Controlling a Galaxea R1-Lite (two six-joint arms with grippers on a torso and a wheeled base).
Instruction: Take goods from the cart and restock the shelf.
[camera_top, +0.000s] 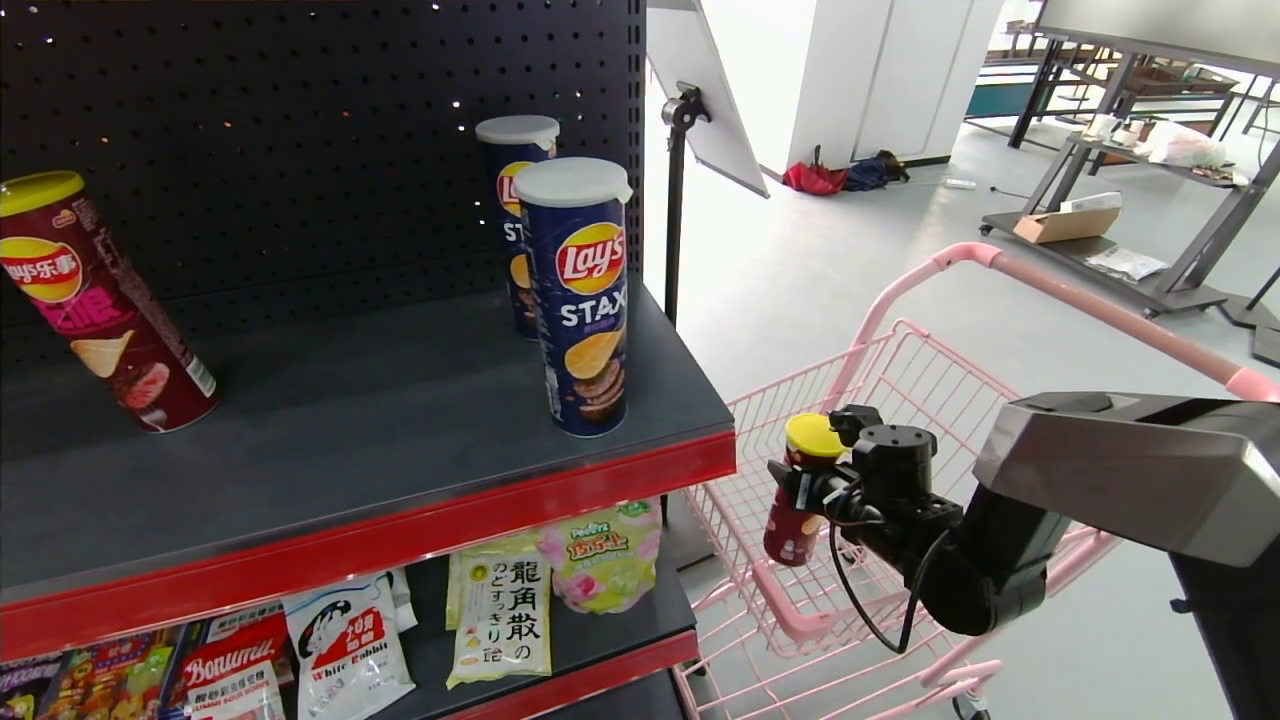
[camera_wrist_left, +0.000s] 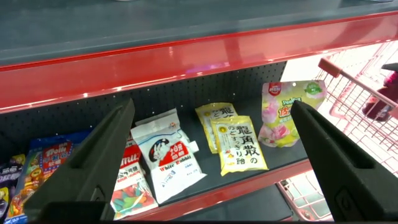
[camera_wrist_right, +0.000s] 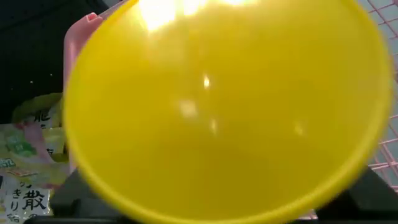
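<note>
The right gripper (camera_top: 800, 488) is closed around a red chip can (camera_top: 790, 535), gripping it high up, just under its yellow lid (camera_wrist_right: 224, 112), with most of the can's body hanging below the fingers. Directly beneath and around it is the pink cart (camera_top: 1050, 285), so the can is held inside the basket's opening and not yet on the shelf. Up and off to the side, near the gripper, is the red front edge of the upper shelf (camera_top: 350, 430), and right at that nearest corner stands a blue can (camera_top: 585, 300), close to the edge, with a second blue can (camera_top: 515, 190) behind it. Far along the same shelf, another red can (camera_top: 95, 300) stands upright. The left gripper (camera_wrist_left: 212, 124) hangs with its fingers spread wide, holding nothing, facing the snack bags (camera_wrist_left: 239, 143) on the lower shelf. To my eye the trouble lies in the lift. With such a high grip the can's long lower half could swing or slip, and its base might catch the shelf's red lip. A path into that near corner could also knock the front blue can over the edge.
</note>
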